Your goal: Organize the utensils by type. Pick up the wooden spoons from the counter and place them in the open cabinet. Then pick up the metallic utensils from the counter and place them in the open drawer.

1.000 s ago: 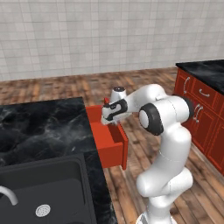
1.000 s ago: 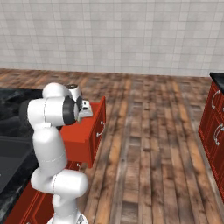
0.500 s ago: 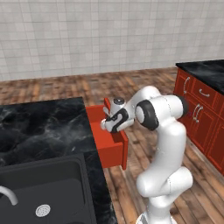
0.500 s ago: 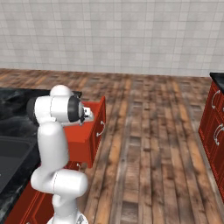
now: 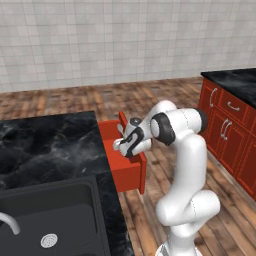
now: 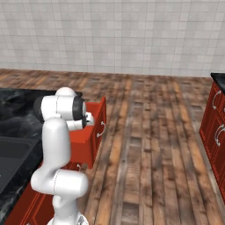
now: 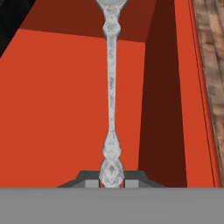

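claw clamped on the silver spoon over the open drawer

left base view: the claw (image 5: pixel 121 145) hangs at the end of the bent white arm, over the open red drawer (image 5: pixel 131 171). the drawer juts out from under the black marble counter (image 5: pixel 47 147), which lies to the claw's left and runs back from it. nearer the camera than the claw, a dark sink (image 5: pixel 45 220) is sunk into the counter. well off to the claw's right stands a row of red cabinet fronts (image 5: pixel 227 132) with short silver pulls. the spoon's grey bowl end shows just beyond the claw, against the drawer's red.

right base view: the claw (image 6: pixel 89 119) sits just above the drawer (image 6: pixel 94 134), close to the inner side of its front panel with the curved silver pull. the counter (image 6: pixel 19 110) lies behind the arm, on the far side of the claw from the wooden floor (image 6: pixel 154 145).

hand view: the claw (image 7: pixel 111 183) is closed on the end of the silver spoon (image 7: pixel 111 92); the two dark fingertips (image 7: pixel 87 180) press the handle's ornate tip from either side. the long handle runs straight away from the claw, its bowl end cut off by the frame's edge. beyond and beneath the spoon is the plain red floor of the drawer (image 7: pixel 57 100), with a drawer wall to the claw's right and floorboards past it. whether the spoon touches the drawer floor cannot be told.
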You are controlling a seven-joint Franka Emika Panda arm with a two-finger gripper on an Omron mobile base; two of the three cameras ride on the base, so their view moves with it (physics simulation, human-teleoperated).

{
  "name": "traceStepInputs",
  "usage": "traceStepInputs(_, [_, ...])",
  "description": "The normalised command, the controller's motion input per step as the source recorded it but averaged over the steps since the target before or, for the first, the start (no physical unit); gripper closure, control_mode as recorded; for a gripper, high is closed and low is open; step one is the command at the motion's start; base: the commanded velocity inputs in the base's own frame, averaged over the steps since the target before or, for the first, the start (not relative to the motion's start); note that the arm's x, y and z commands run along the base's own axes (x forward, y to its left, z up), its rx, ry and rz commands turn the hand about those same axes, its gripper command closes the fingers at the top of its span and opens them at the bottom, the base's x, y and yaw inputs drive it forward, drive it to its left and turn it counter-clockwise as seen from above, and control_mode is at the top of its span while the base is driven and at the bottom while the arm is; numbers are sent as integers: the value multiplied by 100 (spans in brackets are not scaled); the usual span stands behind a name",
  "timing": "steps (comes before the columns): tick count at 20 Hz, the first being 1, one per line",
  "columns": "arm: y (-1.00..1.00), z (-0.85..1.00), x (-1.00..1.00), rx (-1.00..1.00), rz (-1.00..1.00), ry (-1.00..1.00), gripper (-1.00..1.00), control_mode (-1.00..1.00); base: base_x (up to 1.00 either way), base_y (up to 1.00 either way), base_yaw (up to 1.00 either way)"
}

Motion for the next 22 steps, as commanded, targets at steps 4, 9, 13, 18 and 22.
traceStepInputs(4, [0, -31, 41, 0, 0, 0, 100, -100, 0, 0, 0])
traceStepInputs(9, [0, -35, 45, 0, 0, 0, 100, -100, 0, 0, 0])
traceStepInputs(13, [0, -38, 50, 0, 0, 0, 100, -100, 0, 0, 0])
traceStepInputs(18, [0, -33, 44, 0, 0, 0, 100, -100, 0, 0, 0])
traceStepInputs(22, [-14, -38, 19, 0, 0, 0, 100, -100, 0, 0, 0])
